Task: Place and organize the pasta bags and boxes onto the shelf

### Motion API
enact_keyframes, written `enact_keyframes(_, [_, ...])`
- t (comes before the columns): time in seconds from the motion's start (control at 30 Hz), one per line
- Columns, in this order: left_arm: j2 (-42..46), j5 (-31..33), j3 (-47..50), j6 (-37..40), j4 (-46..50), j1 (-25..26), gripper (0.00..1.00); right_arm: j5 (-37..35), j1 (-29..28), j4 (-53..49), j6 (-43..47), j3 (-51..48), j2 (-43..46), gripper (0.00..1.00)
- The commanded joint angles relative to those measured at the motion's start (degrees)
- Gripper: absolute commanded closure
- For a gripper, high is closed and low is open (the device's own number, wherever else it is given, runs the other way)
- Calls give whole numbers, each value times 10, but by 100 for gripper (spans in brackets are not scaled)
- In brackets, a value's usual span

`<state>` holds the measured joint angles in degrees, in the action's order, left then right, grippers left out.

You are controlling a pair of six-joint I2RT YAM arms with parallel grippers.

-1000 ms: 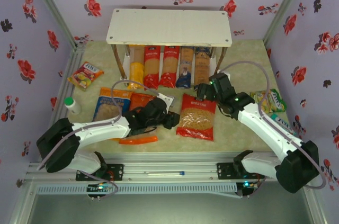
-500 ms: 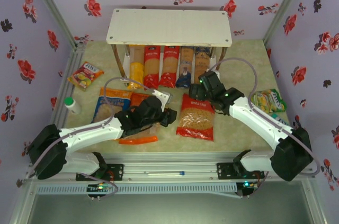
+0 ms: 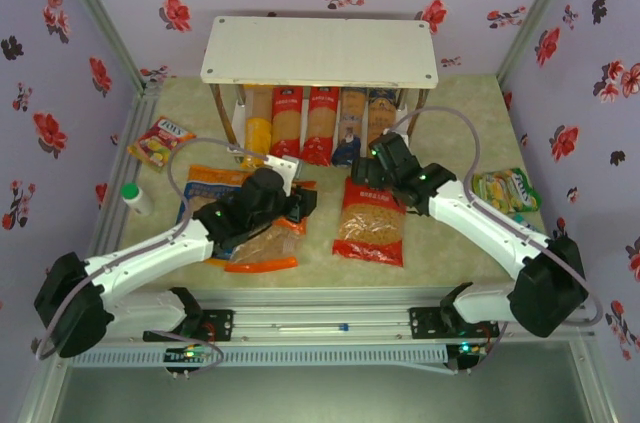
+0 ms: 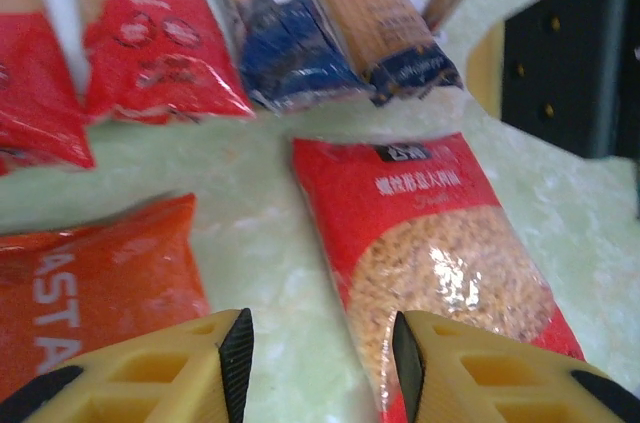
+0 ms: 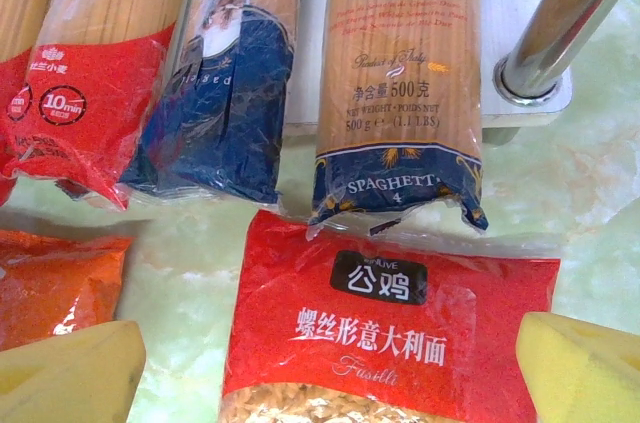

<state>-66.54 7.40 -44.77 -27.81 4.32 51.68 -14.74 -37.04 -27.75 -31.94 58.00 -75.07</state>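
While both stand spread, red bag (image 5: pixel 390 333) below right jaws' gap, just beside left jaws.

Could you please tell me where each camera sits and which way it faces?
Top external: above and behind the bases, looking down on shelf and table; both arms, left gripper, right gripper.
Left wrist: low, facing the shelf; yellow fingers at bottom.
Right wrist: looking down at spaghetti packs; yellow fingers in bottom corners.
Both wrist views share the red bag.

Lighting was bright and even. Glare marked the red bag (image 4: pixel 455 268); the left wrist view was blurred.
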Motion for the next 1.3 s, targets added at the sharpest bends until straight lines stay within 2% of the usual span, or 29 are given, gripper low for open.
enact_keyframes(0.0, [31,29,-25,20,38,-17,54,-4,-9,-12,9,30,-9,4])
enact_keyframes(0.07, [48,40,-23,25,49,-26,47,-6,-11,-15,12,35,-10,3])
enact_keyframes(0.13, [62,46,-21,27,62,-37,44,-9,-13,-17,12,36,-8,3])
enact_keyframes(0.5, [95,92,-26,23,126,-66,43,-20,-29,-37,13,38,6,3])
enact_keyframes(0.67, [111,130,-23,-6,181,-85,42,-11,-78,-45,6,37,3,4])
enact_keyframes(0.83, [97,99,-6,-18,197,-94,42,-24,-130,-48,-18,25,-19,3])
enact_keyframes(1.03, [85,95,17,-32,184,-74,43,-117,-130,-125,-67,1,-39,1])
enact_keyframes(1.13, [92,94,22,-29,173,-74,42,-127,-130,-129,-98,-19,-55,1])
enact_keyframes(1.27, [84,87,14,-16,172,-73,39,-118,-130,-88,-152,-54,-77,1])
